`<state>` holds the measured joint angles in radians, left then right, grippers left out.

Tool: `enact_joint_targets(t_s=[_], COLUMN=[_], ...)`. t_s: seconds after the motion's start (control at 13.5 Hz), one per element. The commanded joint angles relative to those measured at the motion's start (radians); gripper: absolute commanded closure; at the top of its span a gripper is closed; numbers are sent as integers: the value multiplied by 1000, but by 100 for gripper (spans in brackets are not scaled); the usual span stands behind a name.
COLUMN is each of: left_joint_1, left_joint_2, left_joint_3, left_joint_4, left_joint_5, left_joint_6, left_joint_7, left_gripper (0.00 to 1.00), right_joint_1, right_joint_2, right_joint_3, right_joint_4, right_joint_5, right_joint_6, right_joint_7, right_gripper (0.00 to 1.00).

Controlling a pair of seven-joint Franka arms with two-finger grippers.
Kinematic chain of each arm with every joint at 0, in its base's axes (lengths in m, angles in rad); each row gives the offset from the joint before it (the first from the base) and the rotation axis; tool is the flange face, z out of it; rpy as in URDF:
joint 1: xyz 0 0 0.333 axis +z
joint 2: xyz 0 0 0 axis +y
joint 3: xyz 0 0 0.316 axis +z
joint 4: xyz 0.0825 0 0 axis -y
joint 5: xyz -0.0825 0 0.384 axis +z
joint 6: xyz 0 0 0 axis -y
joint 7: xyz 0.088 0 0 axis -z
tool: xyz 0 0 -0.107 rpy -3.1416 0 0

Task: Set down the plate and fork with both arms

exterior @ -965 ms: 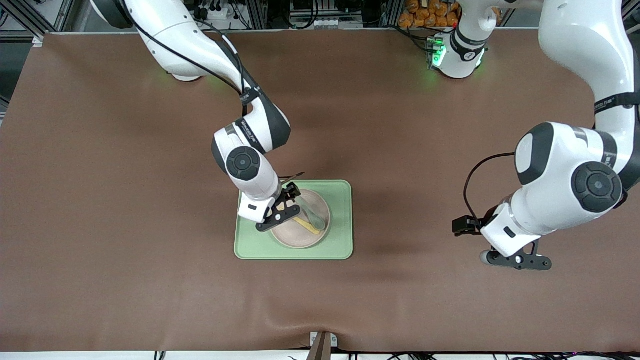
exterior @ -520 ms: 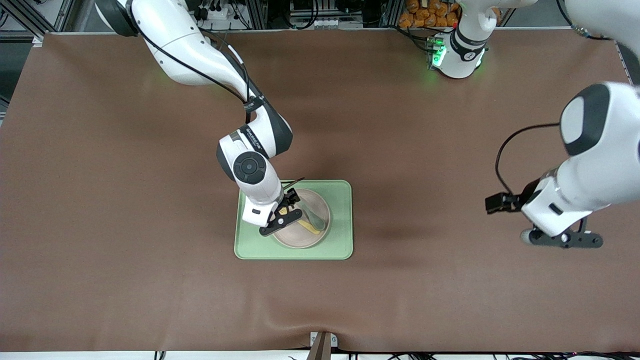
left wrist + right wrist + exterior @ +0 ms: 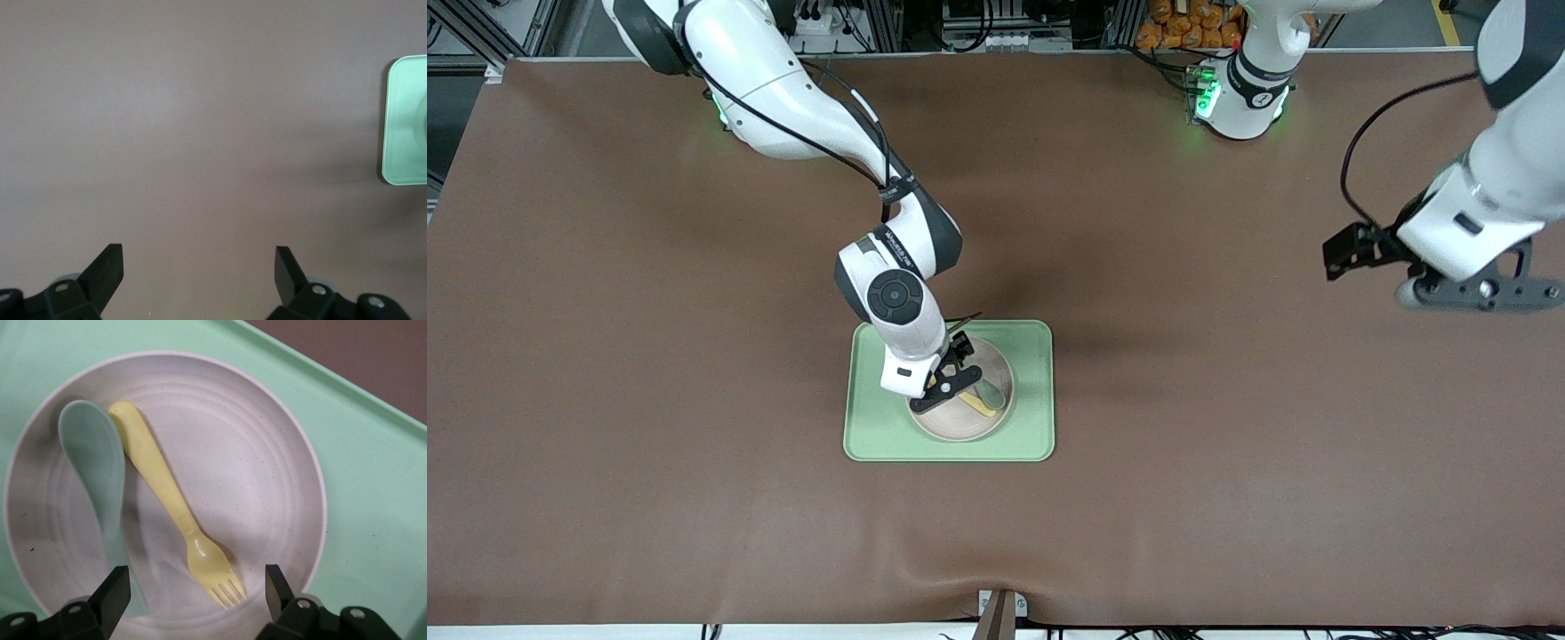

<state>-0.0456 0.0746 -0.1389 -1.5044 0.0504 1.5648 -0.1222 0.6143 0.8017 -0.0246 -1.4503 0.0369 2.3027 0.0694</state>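
Note:
The pale plate (image 3: 951, 425) lies on the green tray (image 3: 1032, 418). On the plate (image 3: 267, 467) a yellow fork (image 3: 167, 493) rests beside a grey-green spoon (image 3: 93, 467). My right gripper (image 3: 951, 382) hangs low over the plate. It is open (image 3: 193, 587), its fingers standing to either side of the fork's tines without touching them. The fork (image 3: 985, 407) and the spoon (image 3: 991, 391) peek out beside that gripper. My left gripper (image 3: 1476, 289) is open and empty, up in the air over the left arm's end of the table (image 3: 199, 260).
The brown mat (image 3: 649, 356) covers the table. A corner of the tray (image 3: 407, 120) shows in the left wrist view. A small bracket (image 3: 1000, 609) sits at the table edge nearest the front camera.
The left arm has swung up and away toward its own end of the table. The right gripper has shifted slightly over the plate, toward the fork's tines.

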Motion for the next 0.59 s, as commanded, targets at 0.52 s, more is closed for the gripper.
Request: enact_joint_targets(t_s=[0.52], left_joint_1=[3], left_joint_2=[-105], left_joint_3=[19], left_joint_4=[-83], left_joint_5=[-11], left_joint_6=[89], left_joint_7=[-2], left_gripper=[0], right_joint_1=[-2], right_joint_2=[42], right_joint_3=[-5], right_joint_4=[24], right_joint_5=[-15], right_joint_6=[46], right_joint_7=[4], right_gripper=[31])
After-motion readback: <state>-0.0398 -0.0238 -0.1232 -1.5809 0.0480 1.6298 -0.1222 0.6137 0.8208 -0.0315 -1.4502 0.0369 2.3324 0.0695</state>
